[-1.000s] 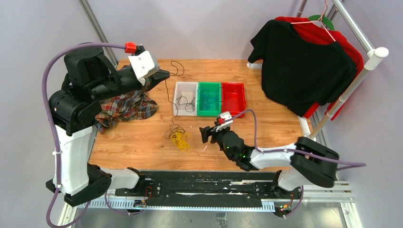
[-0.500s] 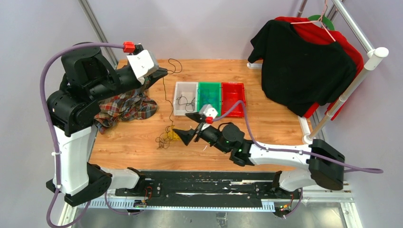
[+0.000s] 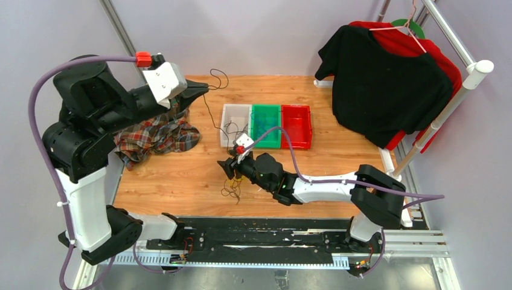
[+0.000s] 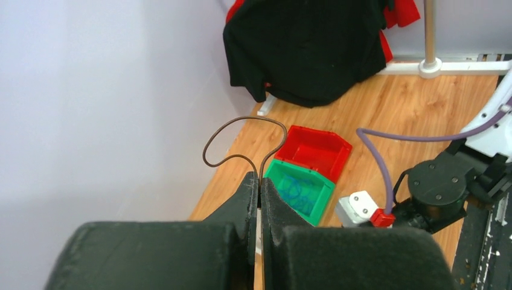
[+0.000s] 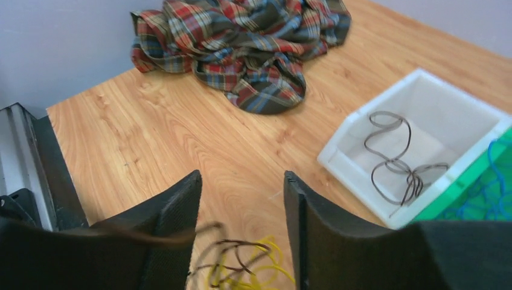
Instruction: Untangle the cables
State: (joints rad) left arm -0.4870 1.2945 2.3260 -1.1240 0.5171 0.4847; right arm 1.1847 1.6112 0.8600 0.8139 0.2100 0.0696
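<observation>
A tangle of yellow and dark brown cables (image 3: 233, 181) lies on the wooden table in front of the bins. My right gripper (image 3: 225, 166) hovers low over it, open and empty; in the right wrist view its jaws (image 5: 241, 181) stand wide apart with the tangle (image 5: 244, 266) just below them. My left gripper (image 3: 202, 91) is raised at the back left and shut on a dark brown cable (image 4: 244, 138), which loops past its fingertips and hangs down toward the tangle. More dark cables (image 5: 392, 154) lie in the white bin, and blue cables (image 4: 296, 188) lie in the green bin.
White (image 3: 235, 107), green (image 3: 265, 107) and red (image 3: 296, 128) bins stand side by side at the table's middle back. A plaid cloth (image 3: 158, 134) is heaped at the left, under the left arm. A black shirt (image 3: 386, 84) hangs on a rack at the right.
My right gripper swung left from beside the tangle to right over it. My left arm pulled up and left with the dark cable, and the tangle shifted on the table.
</observation>
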